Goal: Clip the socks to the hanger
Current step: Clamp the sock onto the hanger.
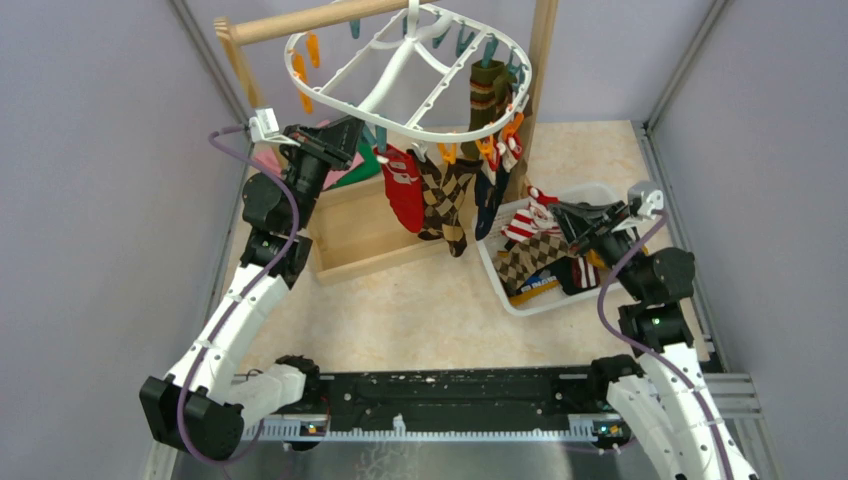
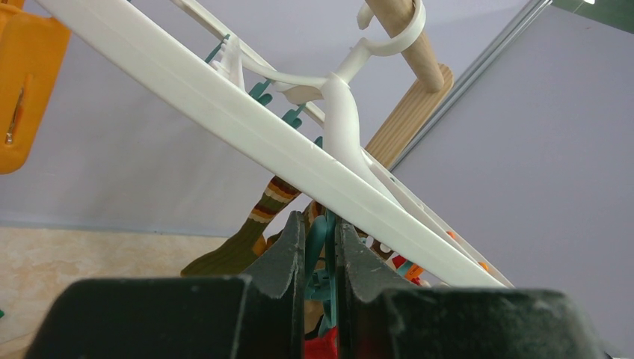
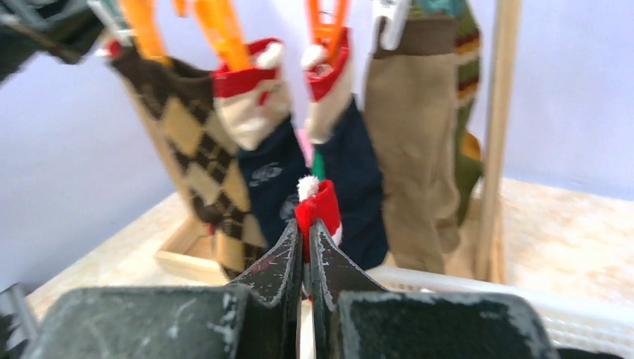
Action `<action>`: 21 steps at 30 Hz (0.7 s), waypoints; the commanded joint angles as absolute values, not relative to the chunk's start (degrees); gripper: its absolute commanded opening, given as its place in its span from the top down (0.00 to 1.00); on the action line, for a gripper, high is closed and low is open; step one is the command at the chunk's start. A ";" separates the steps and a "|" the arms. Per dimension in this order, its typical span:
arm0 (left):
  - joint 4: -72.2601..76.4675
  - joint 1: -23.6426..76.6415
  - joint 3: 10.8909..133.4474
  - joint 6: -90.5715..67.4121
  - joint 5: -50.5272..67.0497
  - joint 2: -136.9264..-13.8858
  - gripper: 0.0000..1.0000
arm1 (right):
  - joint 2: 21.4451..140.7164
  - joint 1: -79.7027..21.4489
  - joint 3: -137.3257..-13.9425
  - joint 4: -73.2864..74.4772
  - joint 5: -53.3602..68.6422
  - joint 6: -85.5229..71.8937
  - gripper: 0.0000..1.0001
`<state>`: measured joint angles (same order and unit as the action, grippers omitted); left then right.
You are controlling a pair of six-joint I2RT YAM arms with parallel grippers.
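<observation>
The white oval hanger point(image 1: 410, 70) hangs from a wooden pole, with several socks clipped along its near rim: a red sock point(image 1: 403, 190), a brown argyle sock point(image 1: 445, 195), navy socks and a brown-green striped sock point(image 1: 487, 95). My left gripper point(image 1: 368, 140) is under the rim, shut on a teal clip point(image 2: 320, 247) above the red sock point(image 2: 329, 348). My right gripper point(image 1: 548, 210) is over the basket, shut on the red cuff point(image 3: 320, 209) of a red-and-white striped sock point(image 1: 525, 222), lifted in front of the hanging socks.
A white perforated basket point(image 1: 500, 280) at the right holds several more socks. The wooden rack's post point(image 1: 540, 60) and base tray point(image 1: 350, 235) stand behind it. Pink and green cloths point(image 1: 345, 165) lie by the left arm. Grey walls close both sides.
</observation>
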<state>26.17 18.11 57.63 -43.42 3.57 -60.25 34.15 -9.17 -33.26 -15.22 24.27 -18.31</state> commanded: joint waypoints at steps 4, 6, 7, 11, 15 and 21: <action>24.68 17.93 57.39 -44.47 2.45 -59.65 0.94 | 26.74 -8.74 -31.18 -23.46 39.57 -27.11 1.00; 24.82 17.93 57.39 -44.71 2.61 -59.61 0.94 | 26.38 -8.87 -31.52 -23.30 41.53 -27.10 1.00; 24.84 17.93 57.39 -44.85 2.63 -59.63 0.94 | 26.56 -9.00 -31.50 -23.45 42.47 -27.02 1.00; 25.02 17.91 57.22 -45.41 2.90 -59.59 0.94 | 30.02 -13.53 -31.01 -27.18 45.00 -26.50 1.00; 25.05 17.93 57.13 -45.82 3.03 -59.58 0.94 | 36.18 -31.14 -35.12 -18.37 30.85 -9.40 1.00; 25.24 17.93 57.13 -46.97 3.47 -60.00 0.94 | 55.18 -57.22 -43.27 -23.00 -1.18 11.70 1.00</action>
